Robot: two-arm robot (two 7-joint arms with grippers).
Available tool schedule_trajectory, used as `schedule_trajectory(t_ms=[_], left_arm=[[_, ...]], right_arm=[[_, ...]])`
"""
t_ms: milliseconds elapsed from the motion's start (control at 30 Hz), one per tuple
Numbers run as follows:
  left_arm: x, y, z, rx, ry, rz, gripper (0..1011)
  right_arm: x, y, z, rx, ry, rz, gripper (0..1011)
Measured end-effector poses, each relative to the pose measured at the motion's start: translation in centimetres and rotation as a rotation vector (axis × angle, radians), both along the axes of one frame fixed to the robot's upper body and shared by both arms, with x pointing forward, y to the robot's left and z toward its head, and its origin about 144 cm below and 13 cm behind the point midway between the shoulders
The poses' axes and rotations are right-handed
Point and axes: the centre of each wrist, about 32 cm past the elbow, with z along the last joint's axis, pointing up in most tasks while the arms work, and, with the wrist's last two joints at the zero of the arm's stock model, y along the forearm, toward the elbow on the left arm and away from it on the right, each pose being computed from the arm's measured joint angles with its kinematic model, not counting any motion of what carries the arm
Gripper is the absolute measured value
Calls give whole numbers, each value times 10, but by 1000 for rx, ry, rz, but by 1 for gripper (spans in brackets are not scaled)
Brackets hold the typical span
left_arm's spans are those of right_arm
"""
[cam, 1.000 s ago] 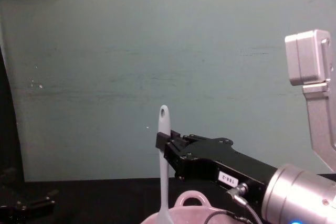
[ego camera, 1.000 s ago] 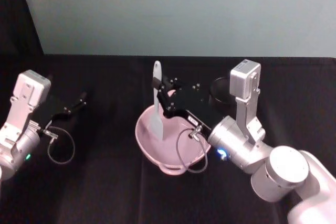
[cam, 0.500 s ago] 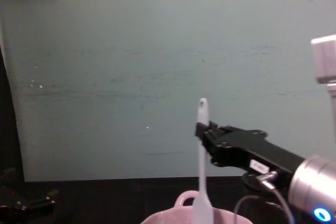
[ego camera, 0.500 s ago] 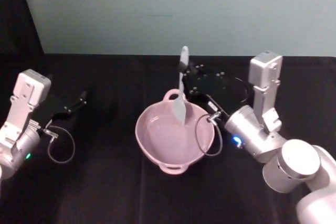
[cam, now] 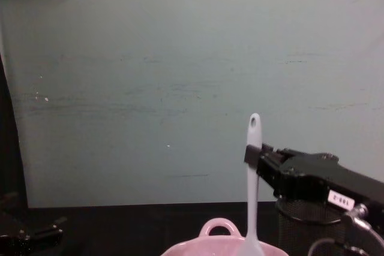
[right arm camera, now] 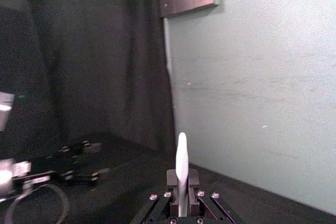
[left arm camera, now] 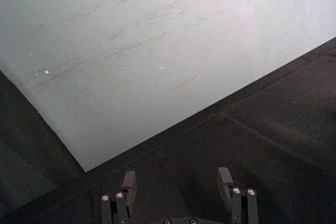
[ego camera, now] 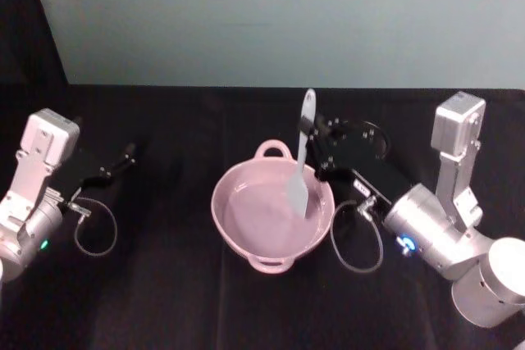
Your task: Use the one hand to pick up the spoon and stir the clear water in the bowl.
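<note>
Black cloth table (ego camera: 164, 301), teal wall behind. We're gripping the spoon (ego camera: 299, 190) w/ the right gripper (ego camera: 309, 130), jaws clamped on its upper handle. It's standing near-upright, blade dipping into the bowl (ego camera: 214, 206) at the right side. The left gripper (left arm camera: 177, 174) is idling far left, fingers apart. Chest view is showing the handle's hole, head view the blade inside the rim.

I saw that the spoon (ego camera: 298, 188) was plain white and the bowl (ego camera: 234, 223) a glossy pale pink. The right hand (ego camera: 309, 130) was black, with a small white label (cam: 340, 198), and its wrist (ego camera: 420, 223) was silver-grey. The desk (ego camera: 164, 284) was black, the wall (ego camera: 287, 22) pale blue-green, the mesh cup (cam: 297, 226) black.
</note>
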Motion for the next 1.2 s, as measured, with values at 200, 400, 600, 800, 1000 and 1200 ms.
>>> schedule_trajectory(t_ms=[200, 400, 600, 800, 1000, 1200], left_arm=[[0, 0, 0, 0, 0, 0, 1011], [0, 0, 0, 0, 0, 0, 1011], [0, 0, 0, 0, 0, 0, 1011], [0, 0, 0, 0, 0, 0, 1011], [0, 0, 0, 0, 0, 0, 1011], [0, 0, 0, 0, 0, 0, 1011]], right_arm=[[-12, 3, 0, 10, 37, 81, 109], [-16, 14, -2, 20, 54, 137, 109], [-10, 30, -5, 32, 39, 162, 109], [3, 44, -7, 28, 12, 155, 109], [19, 54, -13, 6, -12, 107, 109], [31, 53, -20, -12, -33, 30, 109]])
